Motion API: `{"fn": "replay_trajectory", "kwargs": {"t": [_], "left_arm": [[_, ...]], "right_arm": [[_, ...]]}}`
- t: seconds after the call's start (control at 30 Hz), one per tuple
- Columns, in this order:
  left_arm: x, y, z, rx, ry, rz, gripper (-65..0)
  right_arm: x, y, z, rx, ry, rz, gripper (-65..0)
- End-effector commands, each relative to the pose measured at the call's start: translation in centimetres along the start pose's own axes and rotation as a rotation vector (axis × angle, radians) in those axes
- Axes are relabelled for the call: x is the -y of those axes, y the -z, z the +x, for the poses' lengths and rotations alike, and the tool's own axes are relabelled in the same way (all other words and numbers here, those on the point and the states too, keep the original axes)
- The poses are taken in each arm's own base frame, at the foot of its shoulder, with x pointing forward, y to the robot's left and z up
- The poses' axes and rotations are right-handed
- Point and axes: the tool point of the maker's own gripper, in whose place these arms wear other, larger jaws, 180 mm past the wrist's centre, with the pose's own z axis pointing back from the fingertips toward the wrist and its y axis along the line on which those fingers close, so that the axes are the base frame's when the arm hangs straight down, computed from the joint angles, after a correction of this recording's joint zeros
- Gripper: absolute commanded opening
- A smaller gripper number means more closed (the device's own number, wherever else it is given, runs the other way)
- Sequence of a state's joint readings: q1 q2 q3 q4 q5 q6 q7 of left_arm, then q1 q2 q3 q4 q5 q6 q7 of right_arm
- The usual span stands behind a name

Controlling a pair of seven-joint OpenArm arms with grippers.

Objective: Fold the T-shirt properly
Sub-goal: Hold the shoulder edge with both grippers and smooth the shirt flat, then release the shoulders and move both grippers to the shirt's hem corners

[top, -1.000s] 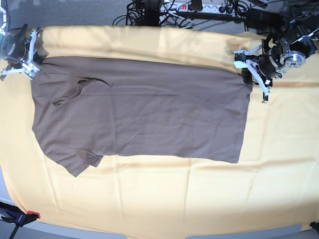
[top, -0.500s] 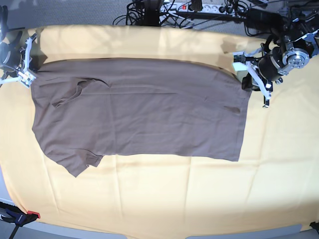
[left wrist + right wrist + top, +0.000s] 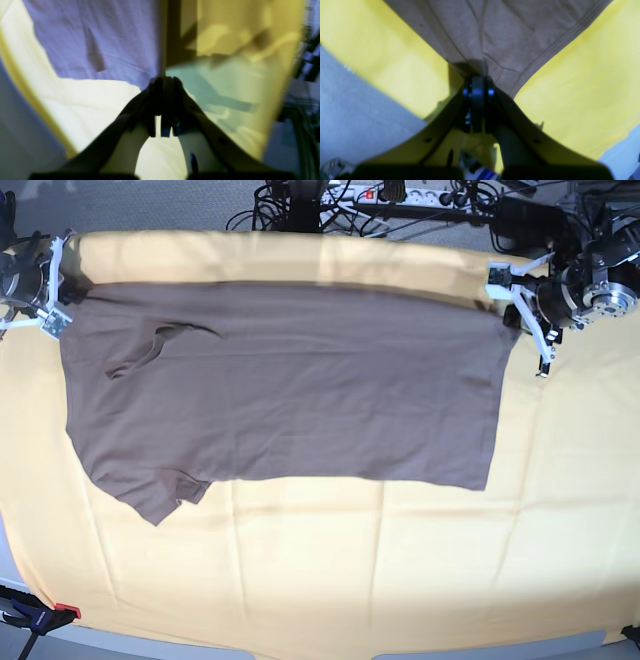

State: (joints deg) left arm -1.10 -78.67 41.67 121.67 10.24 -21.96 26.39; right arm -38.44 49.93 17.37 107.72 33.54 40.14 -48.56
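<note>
The taupe T-shirt (image 3: 290, 390) lies spread sideways over the yellow cloth (image 3: 350, 580), collar (image 3: 150, 350) to the left and hem to the right. One sleeve (image 3: 160, 500) sticks out at the near left. My left gripper (image 3: 510, 308) is shut on the far hem corner; in the left wrist view its jaws (image 3: 162, 80) pinch the shirt (image 3: 100, 45), which looks bluish there. At the far left corner, my right gripper (image 3: 58, 305) is shut too. The right wrist view shows it (image 3: 477, 81) clamping the shirt (image 3: 507, 32) beside a stitched edge. The far edge is pulled taut between both grippers.
Cables and a power strip (image 3: 380, 195) lie behind the table's far edge. A clamp (image 3: 35, 617) holds the yellow cloth at the near left corner. Grey floor (image 3: 357, 105) shows beyond the cloth in the right wrist view.
Both grippers have moved toward the far edge with the shirt's corners. The far edge has been drawn straighter and tauter, and the whole shirt has shifted slightly back.
</note>
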Motion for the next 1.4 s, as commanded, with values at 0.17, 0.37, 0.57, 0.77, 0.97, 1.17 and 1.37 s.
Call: {"fn": "replay_trajectory", "kwargs": {"t": [0.17,0.37,0.57,0.77,0.97,1.17,1.37], "left_arm": [[0.8,-2.0,0.1,0.007,0.012,-0.076,-65.0],[3.0,-2.7,1.1,0.057,-0.002,-0.203,-65.0],[3.6,-2.8,1.6,0.080,-0.043,-0.236,-65.0],[3.7,-2.8,0.5,0.016,-0.027,-0.242,-36.2],[2.9,-3.1,0.1,-0.025,-0.034,-0.197,-35.1],[-0.5,-3.7,-0.5,-0.060,-0.082,-0.064,-35.1],[-4.3,-3.8,0.1,0.006,-0.226,0.030,-35.1]], "right_arm": [[-0.3,-1.2,-1.7,-0.104,-0.081,0.008,-65.0],[-2.3,-1.6,-2.2,-0.141,-0.120,0.045,-65.0],[-2.3,-1.6,-2.2,-0.141,-0.119,0.045,-65.0],[-2.3,-1.6,-2.1,-0.139,-0.122,0.043,-23.1],[-1.3,-3.0,-0.2,-0.087,-0.129,0.000,-23.0],[2.0,-6.6,2.1,0.030,-0.028,-0.079,-23.0],[4.1,-8.8,4.1,0.157,0.014,-0.141,-23.0]]}}
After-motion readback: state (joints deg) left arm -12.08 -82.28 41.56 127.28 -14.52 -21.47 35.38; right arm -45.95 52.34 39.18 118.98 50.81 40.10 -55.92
